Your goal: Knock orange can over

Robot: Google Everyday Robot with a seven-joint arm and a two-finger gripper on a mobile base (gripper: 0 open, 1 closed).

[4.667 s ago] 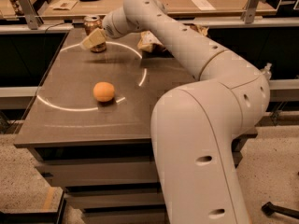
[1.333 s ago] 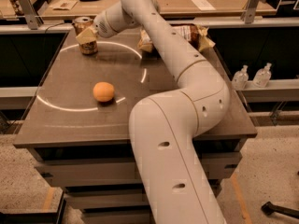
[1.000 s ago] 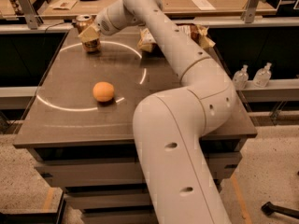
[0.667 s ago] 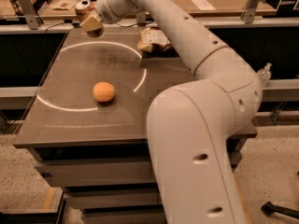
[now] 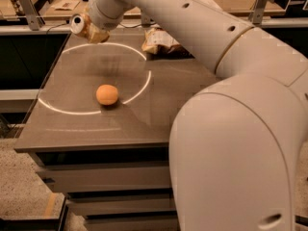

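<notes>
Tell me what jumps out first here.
The robot's big white arm fills the right foreground and reaches to the far left corner of the table, where the gripper meets the orange can, tilted with its silver top toward the camera. An orange ball sits mid-table; a snack bag lies at the back.

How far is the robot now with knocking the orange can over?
Looks nearly done: the orange can is tilted far over, silver top toward the camera, at the far left corner of the table. In hand: the pincer is right against it. Left: the can is still held; the arm should lower it, let go and withdraw.
</notes>
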